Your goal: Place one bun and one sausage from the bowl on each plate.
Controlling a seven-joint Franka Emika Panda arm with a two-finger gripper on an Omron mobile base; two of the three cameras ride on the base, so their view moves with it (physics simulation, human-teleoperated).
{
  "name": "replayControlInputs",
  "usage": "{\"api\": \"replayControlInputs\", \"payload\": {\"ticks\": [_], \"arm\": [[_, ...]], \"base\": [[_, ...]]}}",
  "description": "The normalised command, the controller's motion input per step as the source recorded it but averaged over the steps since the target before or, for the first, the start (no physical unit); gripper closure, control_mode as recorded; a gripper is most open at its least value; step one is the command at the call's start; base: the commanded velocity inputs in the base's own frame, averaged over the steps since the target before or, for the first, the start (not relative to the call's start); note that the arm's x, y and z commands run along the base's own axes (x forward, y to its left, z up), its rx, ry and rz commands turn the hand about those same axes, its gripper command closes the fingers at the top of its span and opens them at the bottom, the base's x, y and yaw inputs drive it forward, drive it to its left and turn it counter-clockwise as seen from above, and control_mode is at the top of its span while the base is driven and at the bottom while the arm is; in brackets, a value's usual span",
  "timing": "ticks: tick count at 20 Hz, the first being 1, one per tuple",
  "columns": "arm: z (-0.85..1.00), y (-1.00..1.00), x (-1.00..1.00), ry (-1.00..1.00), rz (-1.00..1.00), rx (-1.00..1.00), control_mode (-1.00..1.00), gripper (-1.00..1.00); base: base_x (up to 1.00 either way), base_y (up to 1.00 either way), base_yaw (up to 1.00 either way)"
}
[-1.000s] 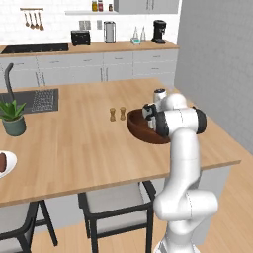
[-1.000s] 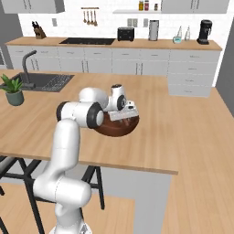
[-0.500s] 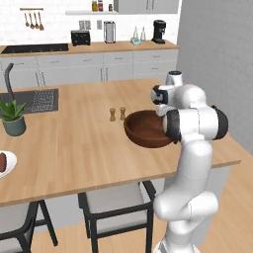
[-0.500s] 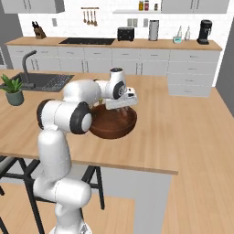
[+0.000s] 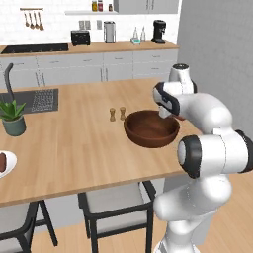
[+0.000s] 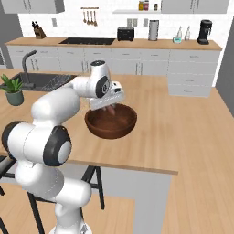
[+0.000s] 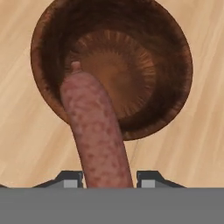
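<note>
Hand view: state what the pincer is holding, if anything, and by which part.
The pincer is shut on a sausage, gripping it at one end; the rest of it sticks out over the rim of the dark wooden bowl.

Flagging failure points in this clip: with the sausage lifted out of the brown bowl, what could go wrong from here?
1. The gripper grips the sausage near one end, so most of it sticks out beyond the fingers; it might swing or slip during the carry.
2. The wooden bowl sits directly below, so a low sideways move could clip its rim.
3. The visible plate lies at the counter's far left edge, a long carry.
</note>
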Motion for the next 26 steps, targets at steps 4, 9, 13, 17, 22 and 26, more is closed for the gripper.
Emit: {"api": "replayControlInputs", "payload": {"ticks": [4, 9, 13, 17, 22, 26], "arm": [[0.11, 0.73, -0.39, 0.37, 0.14, -0.20, -1.00, 1.00], [0.00, 0.24, -0.01, 0.16, 0.07, -0.06, -1.00, 1.00], [0.00, 0.02, -0.02, 0.03, 0.01, 0.00, 1.00, 1.00], [0.00, 0.00, 0.00, 0.00, 0.00, 0.00, 1.00, 1.00], [0.00, 0.00, 0.00, 0.00, 0.00, 0.00, 1.00, 1.00], [0.00, 0.00, 0.00, 0.00, 0.00, 0.00, 1.00, 1.00]], "base": [[0.00, 0.00, 0.00], [0.00, 0.00, 0.00], [-0.46, 0.17, 0.05], [-0.79, 0.73, 0.01], [-0.53, 0.99, 0.00], [-0.38, 1.00, 0.00]]}}
